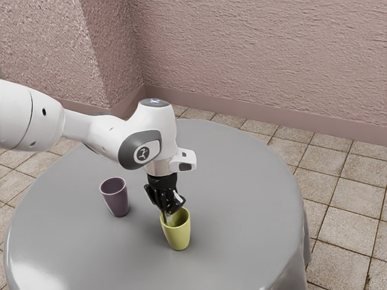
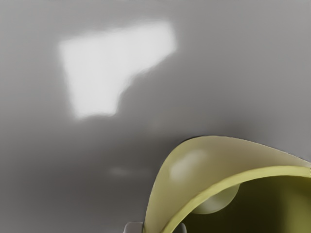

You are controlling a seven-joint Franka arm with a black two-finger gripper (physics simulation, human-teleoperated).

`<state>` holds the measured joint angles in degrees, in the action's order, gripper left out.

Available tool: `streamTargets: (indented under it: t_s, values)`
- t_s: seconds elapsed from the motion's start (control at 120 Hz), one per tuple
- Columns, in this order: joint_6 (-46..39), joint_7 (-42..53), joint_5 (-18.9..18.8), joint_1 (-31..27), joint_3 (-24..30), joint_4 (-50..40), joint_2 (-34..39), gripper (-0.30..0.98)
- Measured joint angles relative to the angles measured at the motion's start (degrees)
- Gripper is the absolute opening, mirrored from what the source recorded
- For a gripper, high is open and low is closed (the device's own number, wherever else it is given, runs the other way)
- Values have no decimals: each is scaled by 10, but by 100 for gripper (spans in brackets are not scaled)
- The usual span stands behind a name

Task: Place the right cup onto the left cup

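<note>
on the round grey table (image 1: pixel 254 193), both cups stand upright, the mauve one (image 1: pixel 116 198) off toward the exterior view's left, its mouth up, presumably so it can take the other. the yellow cup (image 1: pixel 178 234) is directly under the gripper (image 1: pixel 167 217), which pinches its left-side wall, one fingertip inside and one outside, probably because gripping the rim (image 2: pixel 228 181) leaves the base free to go in.
</note>
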<state>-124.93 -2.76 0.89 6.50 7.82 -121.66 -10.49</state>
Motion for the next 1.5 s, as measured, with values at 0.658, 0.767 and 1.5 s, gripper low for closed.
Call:
streamTargets:
  t_s: [0.658, 0.767, 1.5]
  values:
    - [-2, -52, -6, -18, -9, 4, 81, -10]
    - [11, -70, -7, -33, -9, -2, 113, -10]
    - [93, -132, -7, -199, -10, -53, 218, -10]
